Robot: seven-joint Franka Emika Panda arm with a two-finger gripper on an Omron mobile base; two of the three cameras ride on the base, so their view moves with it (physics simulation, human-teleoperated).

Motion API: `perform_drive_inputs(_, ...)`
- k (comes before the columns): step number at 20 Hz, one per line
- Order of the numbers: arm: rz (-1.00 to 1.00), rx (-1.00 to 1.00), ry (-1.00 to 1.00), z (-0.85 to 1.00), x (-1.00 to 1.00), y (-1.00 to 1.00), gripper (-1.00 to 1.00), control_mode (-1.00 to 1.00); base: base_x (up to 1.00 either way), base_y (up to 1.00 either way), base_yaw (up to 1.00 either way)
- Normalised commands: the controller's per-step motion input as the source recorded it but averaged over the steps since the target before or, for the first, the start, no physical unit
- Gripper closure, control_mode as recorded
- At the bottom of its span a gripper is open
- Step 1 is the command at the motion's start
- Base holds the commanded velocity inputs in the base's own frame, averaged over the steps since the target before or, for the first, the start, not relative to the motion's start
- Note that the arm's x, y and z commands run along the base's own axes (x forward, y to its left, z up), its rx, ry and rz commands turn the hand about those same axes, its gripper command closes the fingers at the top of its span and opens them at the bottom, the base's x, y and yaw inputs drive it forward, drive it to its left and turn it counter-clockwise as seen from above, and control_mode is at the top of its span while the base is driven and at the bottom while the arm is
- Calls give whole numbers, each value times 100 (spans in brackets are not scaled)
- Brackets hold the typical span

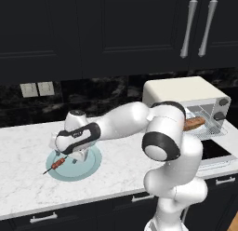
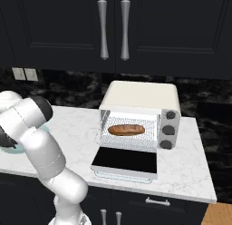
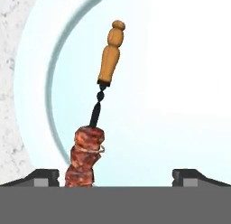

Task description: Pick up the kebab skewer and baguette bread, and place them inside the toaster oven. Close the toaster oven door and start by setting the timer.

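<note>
The kebab skewer (image 3: 91,142) lies on a pale blue plate (image 3: 36,83), its reddish meat chunks low in the hand view and its wooden handle pointing away. My gripper (image 3: 116,175) hangs open just above it; the meat sits between the fingertips (image 3: 43,175), close to the left one. From the left base view, the gripper (image 1: 70,156) is down over the plate (image 1: 90,167) and the skewer (image 1: 56,165) sticks out to the left. The baguette bread (image 2: 126,129) rests on the rack inside the toaster oven (image 2: 140,99). The toaster oven door (image 2: 127,161) lies folded down flat.
The white marble counter (image 1: 23,151) runs under dark upper cabinets (image 1: 116,25). Wall outlets (image 1: 37,89) sit behind the plate. Three dark knobs (image 2: 169,129) line the oven's right side. The counter's right end (image 2: 199,174) lies just past the oven.
</note>
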Motion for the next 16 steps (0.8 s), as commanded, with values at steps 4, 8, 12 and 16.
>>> perform_drive_inputs(4,0,-1,2,-34,18,33,-100,-100,0,0,0)
perform_drive_inputs(8,0,-1,0,-19,3,13,-100,-100,0,0,0)
perform_drive_inputs(12,0,0,0,0,6,9,-100,-100,0,0,0)
perform_drive_inputs(16,0,-2,0,-3,6,4,-100,-100,0,0,0)
